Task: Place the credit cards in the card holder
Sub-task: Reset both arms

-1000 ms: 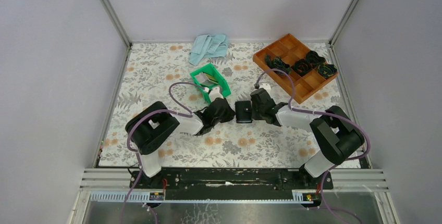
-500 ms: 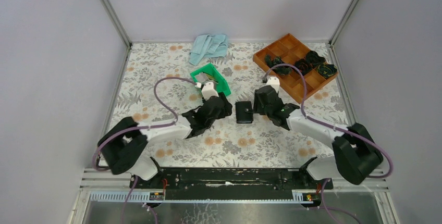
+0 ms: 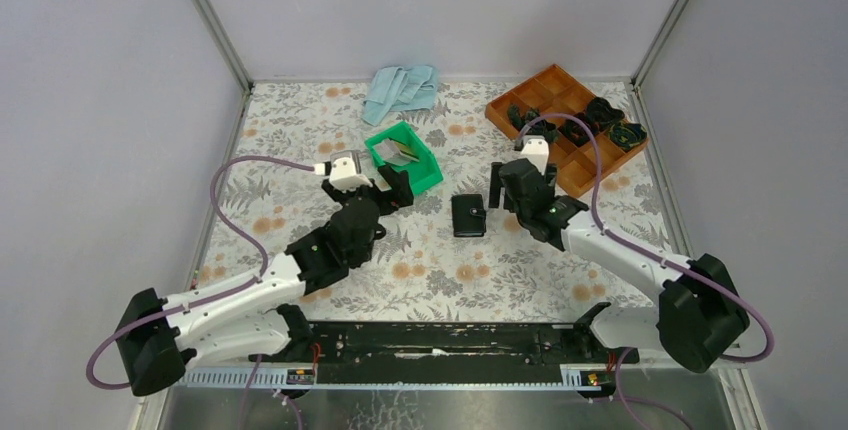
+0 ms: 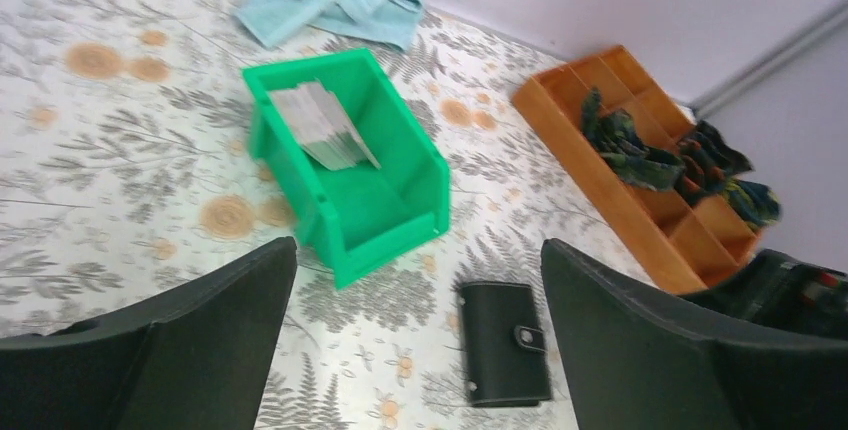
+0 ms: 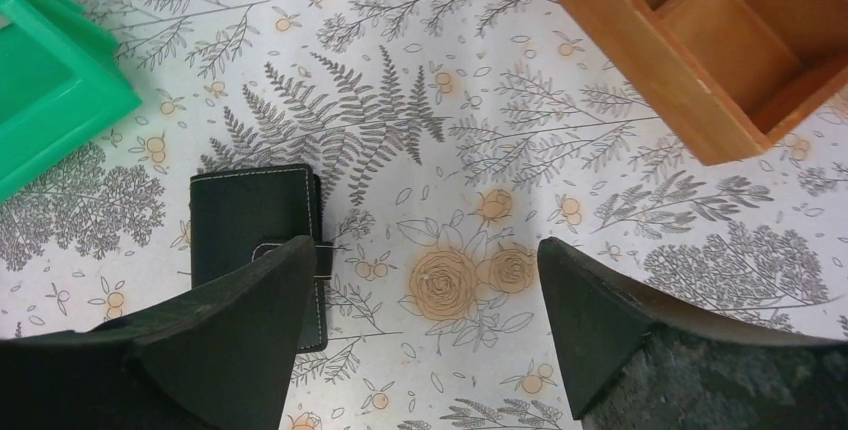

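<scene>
Overhead, left pincer (image 3: 388,190): released and spread, grasping nothing, just beside the near-left corner of the green bin (image 3: 428,172).
Overhead, right pincer (image 3: 500,193): released, nothing in it, just right of the card holder (image 3: 468,215).
Overhead, card holder: black, folded shut, flat on the floral worktop (image 3: 300,140) between the two pincers.
Overhead, credit cards (image 3: 395,153): a greyish stack inside the green bin.
Left wrist, left pincer (image 4: 418,250): fingers wide apart, bare.
Left wrist, credit cards (image 4: 320,125): fanned stack leaning on the bin's (image 4: 345,250) far-left wall.
Left wrist, card holder (image 4: 505,342): closed, tab fastened, near the bin, not touching it.
Right wrist, right pincer (image 5: 422,250): gaping, empty.
Right wrist, card holder (image 5: 250,215): shut, lying partly behind the left finger.
</scene>
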`<state>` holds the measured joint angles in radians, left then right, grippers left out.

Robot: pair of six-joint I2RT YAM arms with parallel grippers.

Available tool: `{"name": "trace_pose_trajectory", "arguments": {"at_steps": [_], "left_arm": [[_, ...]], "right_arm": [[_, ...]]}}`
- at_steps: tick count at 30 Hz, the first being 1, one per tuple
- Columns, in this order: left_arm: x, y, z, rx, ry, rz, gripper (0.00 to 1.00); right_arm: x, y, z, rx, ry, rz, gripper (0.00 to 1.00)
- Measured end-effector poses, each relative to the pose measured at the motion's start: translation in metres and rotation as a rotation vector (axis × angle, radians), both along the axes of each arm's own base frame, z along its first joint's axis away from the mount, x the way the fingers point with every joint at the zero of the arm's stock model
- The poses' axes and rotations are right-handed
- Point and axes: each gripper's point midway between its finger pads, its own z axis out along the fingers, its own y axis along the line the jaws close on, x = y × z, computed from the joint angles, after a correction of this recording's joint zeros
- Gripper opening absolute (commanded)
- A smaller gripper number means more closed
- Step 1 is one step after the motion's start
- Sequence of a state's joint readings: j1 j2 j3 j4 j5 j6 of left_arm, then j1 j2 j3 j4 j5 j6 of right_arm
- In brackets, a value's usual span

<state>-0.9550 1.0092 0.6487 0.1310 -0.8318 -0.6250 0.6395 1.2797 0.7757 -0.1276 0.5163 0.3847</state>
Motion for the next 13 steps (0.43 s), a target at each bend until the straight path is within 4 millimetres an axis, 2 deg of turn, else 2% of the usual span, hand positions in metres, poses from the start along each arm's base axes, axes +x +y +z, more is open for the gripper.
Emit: {"name": "trace_pose_trajectory", "arguments": {"at_steps": [6,10,13], "left_arm": [[0.000,0.029,-0.003,0.129,-0.025,0.093,1.00],[-0.003,0.042,-0.011,0.195,-0.027,0.114,1.00],[-0.005,0.048,-0.012,0.215,-0.032,0.123,1.00]], "right_arm": [[-0.006,-0.018,0.014,-0.001,-0.060,-0.061,0.92],[-0.009,-0.026,0.022,-0.001,-0.094,-0.088,0.88],[-0.009,-0.030,0.024,-0.006,-0.105,-0.100,0.92]]}}
